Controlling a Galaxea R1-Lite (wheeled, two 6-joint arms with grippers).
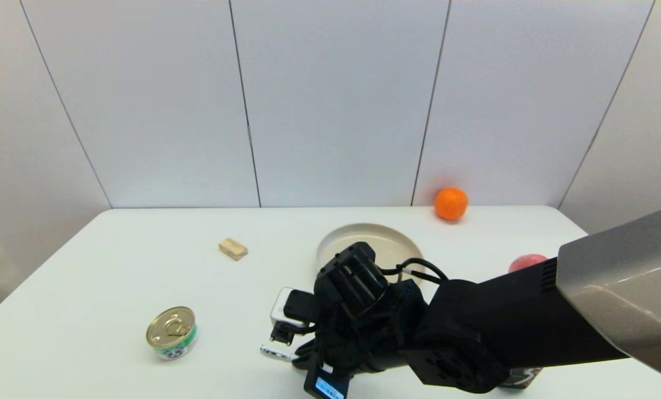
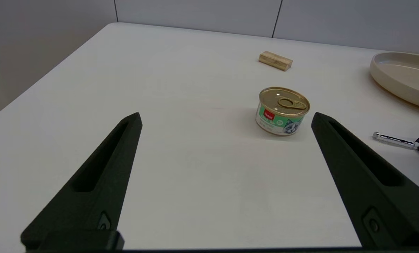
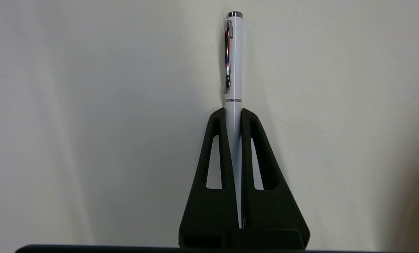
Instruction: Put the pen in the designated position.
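Down near the front edge of the plain white table [image 1: 114, 260], the right gripper [image 3: 233, 114] has its two long black fingers [image 3: 216, 154] pressed narrow against the barrel of the slim white pen with a chrome clip and dark end cap [image 3: 233, 63]. From the right wrist, the pen runs straight out between the fingers, its clipped end projecting past the fingertips over bare tabletop; whether it touches the surface or hangs just above cannot be told. From the head camera only a short stub of the pen shows [image 1: 275, 352], sticking out toward nine o'clock from under the bulky black wrist, which covers the gripper itself.

Taking the pen as the clock's centre in the head view, the short round tin with a gold pull-tab lid and green label [image 1: 171, 333] stands at nine o'clock, apart from it. The small tan wooden block [image 1: 233, 249] lies at about eleven o'clock, farther back. The round beige plate [image 1: 336, 244] sits at about one o'clock, partly covered by the arm. The orange fruit [image 1: 451, 203] rests near the table's back edge at two o'clock, and a pink-red round fruit [image 1: 525, 261] peeks over the right forearm.

The left gripper [image 2: 227, 119] hovers low over the table's left front, its black fingers spread wide with nothing between them, facing the tin.
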